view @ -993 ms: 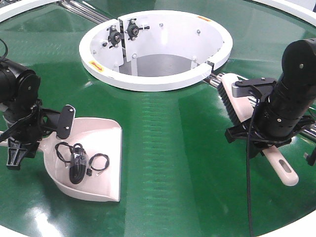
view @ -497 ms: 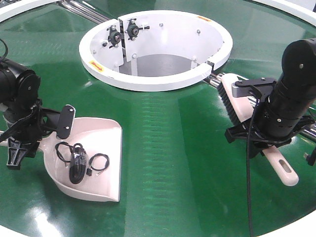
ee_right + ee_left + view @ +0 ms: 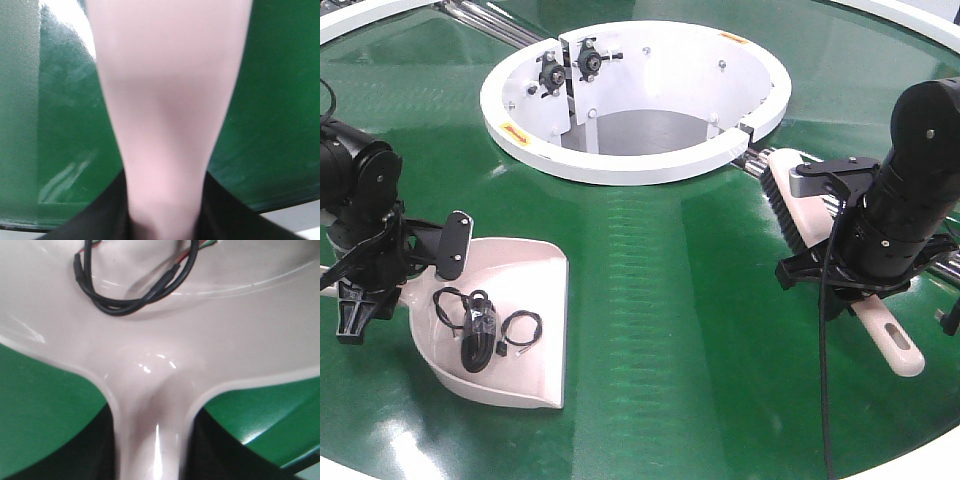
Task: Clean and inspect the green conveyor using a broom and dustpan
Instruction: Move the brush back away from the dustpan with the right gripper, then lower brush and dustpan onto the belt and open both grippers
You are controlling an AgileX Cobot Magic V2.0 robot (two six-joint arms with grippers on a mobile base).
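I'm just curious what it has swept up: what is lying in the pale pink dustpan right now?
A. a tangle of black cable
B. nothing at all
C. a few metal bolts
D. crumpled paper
A: a tangle of black cable lies in the scoop of the dustpan, and the left wrist view shows a loop of it up close.

- One dustpan (image 3: pixel 538 300), eight o'clock.
- One broom (image 3: pixel 798 205), three o'clock.
- One white hub (image 3: pixel 620 165), twelve o'clock.
- One black cable bundle (image 3: pixel 477 330), eight o'clock.
- Two arms: left arm (image 3: pixel 360 180) nine o'clock, right arm (image 3: pixel 910 190) three o'clock.
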